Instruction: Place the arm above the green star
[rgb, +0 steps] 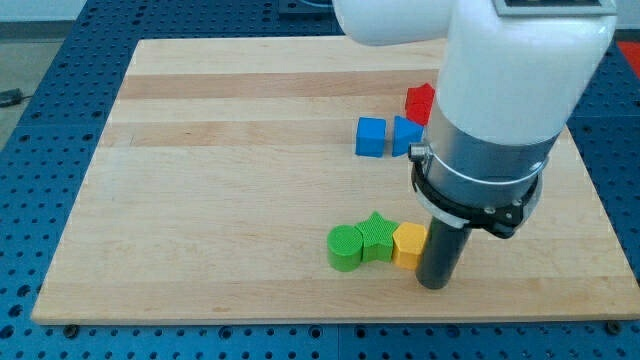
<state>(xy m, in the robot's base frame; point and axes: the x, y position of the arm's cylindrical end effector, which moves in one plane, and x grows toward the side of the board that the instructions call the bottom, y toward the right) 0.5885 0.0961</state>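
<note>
Approach step: my tip (434, 286), a bare rod with no hand to spread or close, rests just right of the yellow block (408, 245); next, travel left beyond it to above the green star (377, 236), low on the desk (200, 200).

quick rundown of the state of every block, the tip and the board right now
green star: flat, between the green round block and the yellow block
green round block: touching star
yellow block: against my tip
my tip: down on board
two blue blocks: side by side
red block: partly hidden by arm
board: level
</note>
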